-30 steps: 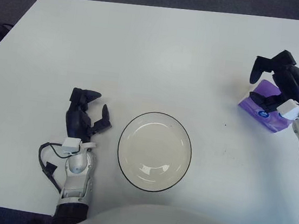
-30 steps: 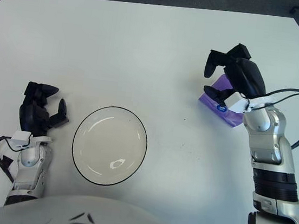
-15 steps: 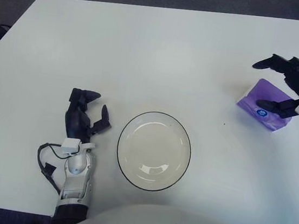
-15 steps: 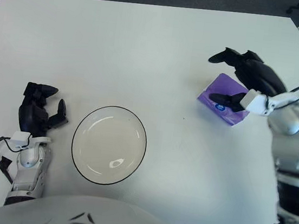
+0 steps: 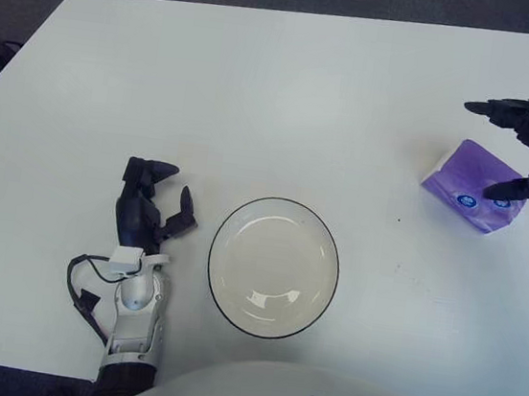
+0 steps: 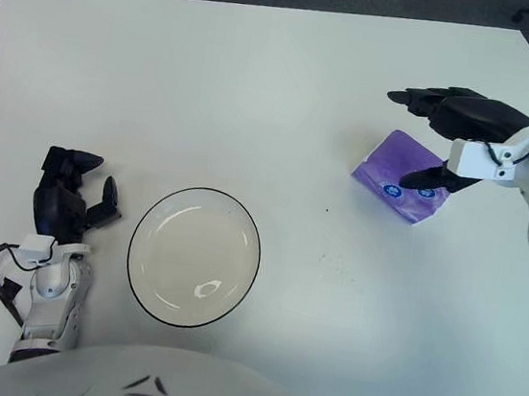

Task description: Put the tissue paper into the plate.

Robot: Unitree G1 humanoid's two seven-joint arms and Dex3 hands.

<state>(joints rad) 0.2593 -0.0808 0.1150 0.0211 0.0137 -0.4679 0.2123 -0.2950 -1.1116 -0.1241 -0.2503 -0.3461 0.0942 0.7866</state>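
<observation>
White tabletop [image 6: 259, 81] fills most of the frame. At the lower left, the black left hand [image 6: 59, 200] is seen with fingers loosely curled, nothing held. Just to its right, a round white plate with a dark rim [image 6: 193, 257] is set at lower centre. At the right edge, the purple tissue paper pack [image 6: 398, 175] lies flat, well apart from the plate; the right hand [image 6: 460, 135] is spread open over it, grasping nothing.
</observation>
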